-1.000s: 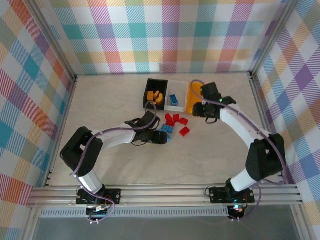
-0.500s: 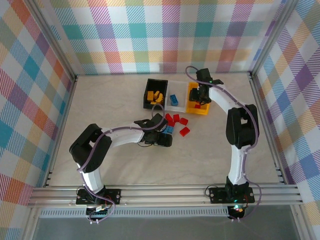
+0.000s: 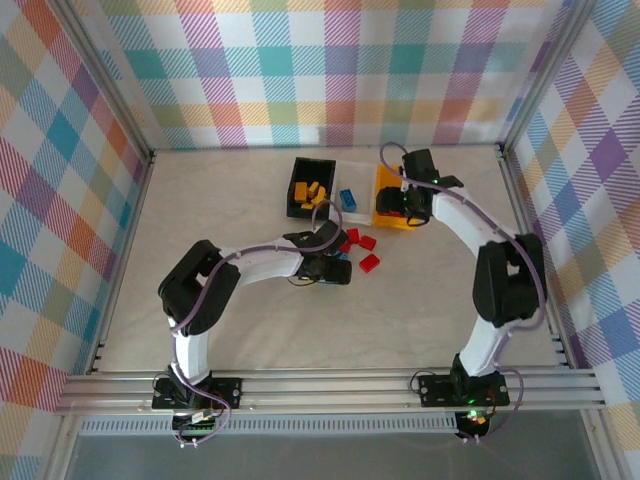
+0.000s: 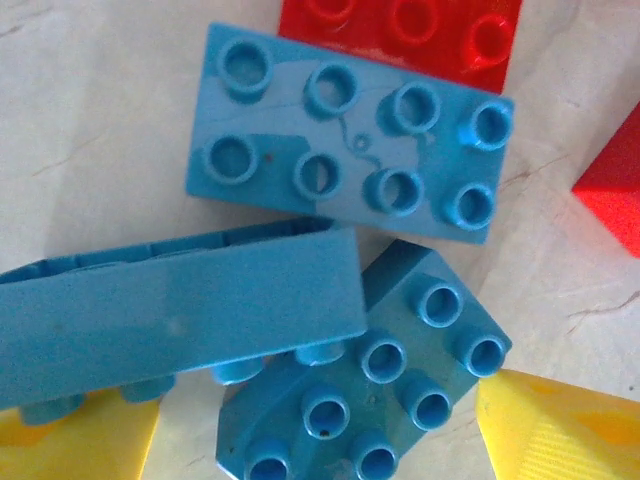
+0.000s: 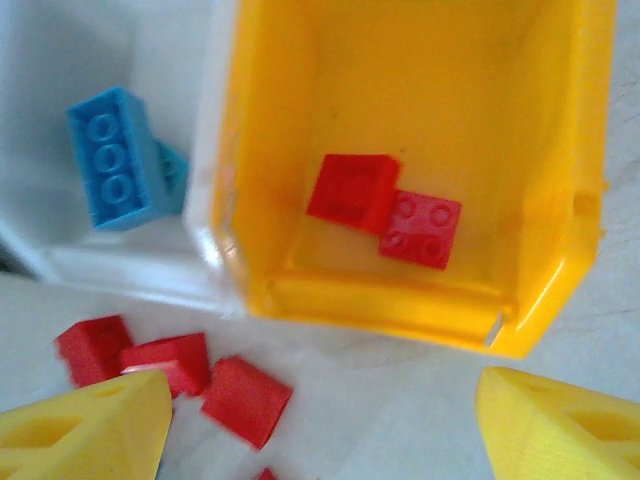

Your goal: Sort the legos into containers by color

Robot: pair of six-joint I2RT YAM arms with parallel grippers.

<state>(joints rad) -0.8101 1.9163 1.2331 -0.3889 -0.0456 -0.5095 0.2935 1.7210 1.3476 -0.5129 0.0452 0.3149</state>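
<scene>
**Legos point(image 3: 369, 262), three colours: sort part-way through**

Black bin point(image 3: 296, 186), far left of the joined row: yellow-orange bricks point(image 3: 315, 192) inside. White bin point(image 5: 150, 268), middle: one blue brick point(image 5: 112, 158) plainly visible. Yellow-orange bin point(image 5: 560, 150), right: two red bricks point(image 5: 352, 190) on its floor, touching at a corner. Loose on the tabletop point(image 3: 400, 320), just in front of the row: blue cluster point(image 4: 350, 150) to the left, red scatter point(image 5: 245, 400) to the right.

Handling, by judgement: hard moulded plastic, light, rigid and glossy, so likely to slip if pinched on a corner or across the studs. Best taken by the two long flat side walls, one brick at a time. Blue cluster awkward: a flat eight-stud brick, an angled studs-up brick point(image 4: 400, 390) just beside it, and a tipped brick point(image 4: 180, 320) lying smooth wall up against the angled one. Some risk of dragging neighbours along.

Left gripper point(image 4: 320, 440): fingers point(image 4: 80, 445) spread wide, low over the blue cluster, straddling the angled studs-up brick. Clamped on nothing; contact with any brick impossible to tell.

Right gripper point(image 5: 325, 430): fingertips point(image 5: 560, 425) well apart, nothing between them, hovering above the front wall of the yellow-orange bin and the red scatter.
</scene>
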